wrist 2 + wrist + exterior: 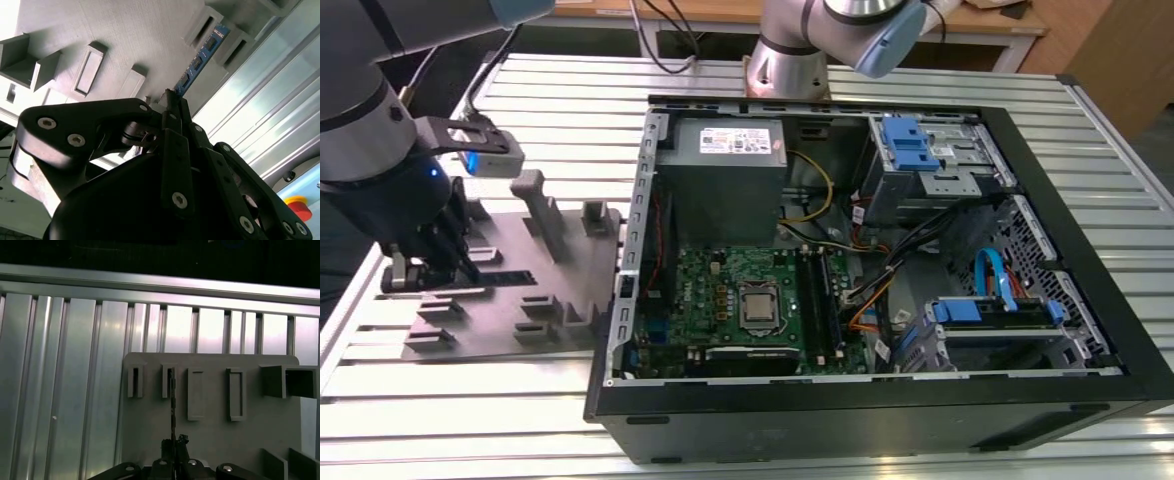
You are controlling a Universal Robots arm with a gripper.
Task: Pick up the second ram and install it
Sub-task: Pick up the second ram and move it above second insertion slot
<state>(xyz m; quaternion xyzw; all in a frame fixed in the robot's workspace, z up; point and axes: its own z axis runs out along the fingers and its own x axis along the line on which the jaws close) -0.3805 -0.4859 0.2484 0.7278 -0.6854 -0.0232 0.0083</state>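
At the exterior view's left, the black two-finger gripper [430, 272] on the grey arm is down over a flat grey plastic fixture plate [480, 338] with raised blocks and slots. The plate lies on the ribbed aluminium table [454, 400]. In the second wrist view the fingers [170, 107] are pressed together on the near end of the second ram [200, 55], a slim blue circuit board stick with black chips. The stick runs away from the fingers and stands on edge, with its far end showing between two raised grey blocks of the plate. The first wrist view shows the same stick edge-on as a thin dark line. It rises from the closed fingertips towards one of the rectangular slots in the row near the plate's edge, but the stick is out of its holder, held above the plate, well apart from the computer. Towards the exterior view's right, just beside the plate, an open black tower computer case [854, 420] lies on its side. Inside it are a grey box-shaped power supply [720, 150] and the large green motherboard [720, 290]. Right of those are the long black memory slots [817, 290], and further right are blue plastic drive brackets [907, 140].
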